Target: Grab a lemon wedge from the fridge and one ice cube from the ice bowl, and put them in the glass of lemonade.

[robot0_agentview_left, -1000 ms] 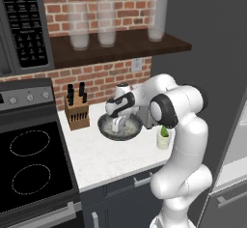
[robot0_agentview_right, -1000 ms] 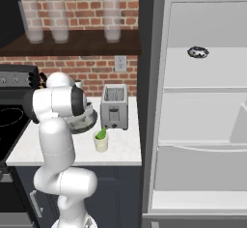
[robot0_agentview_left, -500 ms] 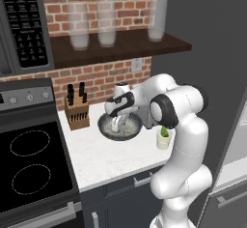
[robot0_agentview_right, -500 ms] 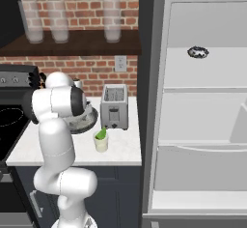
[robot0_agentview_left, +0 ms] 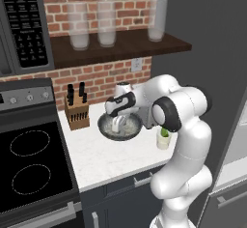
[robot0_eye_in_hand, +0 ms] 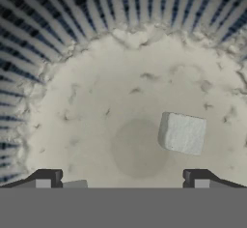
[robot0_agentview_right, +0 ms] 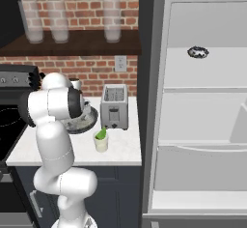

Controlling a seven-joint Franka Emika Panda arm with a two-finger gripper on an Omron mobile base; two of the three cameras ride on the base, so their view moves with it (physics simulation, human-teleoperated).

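gripper (robot0_eye_in_hand: 120,176) spread wide over the ice bowl (robot0_eye_in_hand: 58,34) — ice cubes (robot0_eye_in_hand: 182,133) inside, untouched.

My left base camera sits behind and left of my arm, looking forward and down over the counter (robot0_agentview_left: 111,159), stove (robot0_agentview_left: 29,169) at lower left. My right base camera looks from behind and right, the open fridge (robot0_agentview_right: 202,106) filling its right half. Both share the counter, the ice bowl (robot0_agentview_left: 107,131) and the glass of lemonade (robot0_agentview_right: 101,142). My hand camera looks straight down, very near, into the bowl's speckled floor.
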